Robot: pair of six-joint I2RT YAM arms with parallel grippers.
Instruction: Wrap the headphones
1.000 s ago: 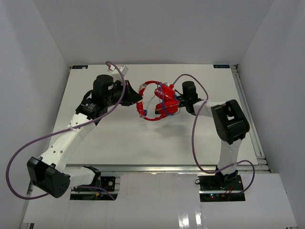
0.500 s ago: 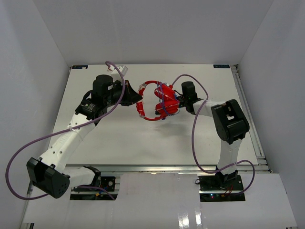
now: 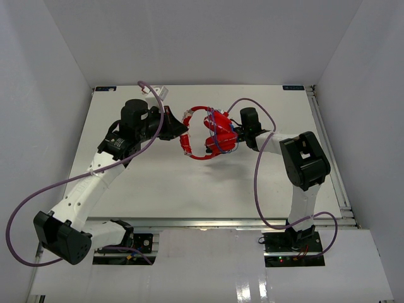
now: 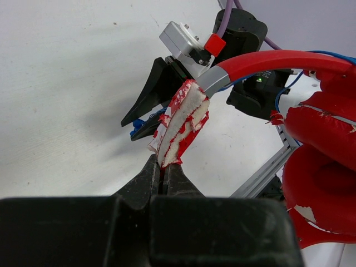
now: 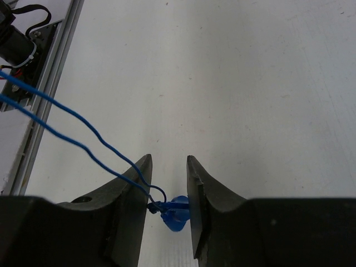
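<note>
The red headphones (image 3: 211, 134) hang above the middle of the white table (image 3: 189, 183) between my two grippers. My left gripper (image 3: 184, 130) is shut on a worn red-and-white headband pad (image 4: 181, 130); its jaws (image 4: 163, 167) pinch the pad's lower end. The red headband (image 4: 267, 58) arches right to the red ear cups (image 4: 322, 167). My right gripper (image 5: 168, 167) holds the blue plug (image 5: 177, 210) crosswise between its fingers. Thin blue cable (image 5: 67, 114) runs up and left from the plug. The right gripper also shows in the left wrist view (image 4: 130, 129).
Thick purple robot cables (image 3: 257, 170) loop over both arms. A metal rail (image 3: 328, 145) runs along the table's right edge. White walls close in the back and sides. A small white connector (image 3: 161, 92) sits above the left wrist.
My left arm has barely moved. The right arm and the plug have barely moved.
</note>
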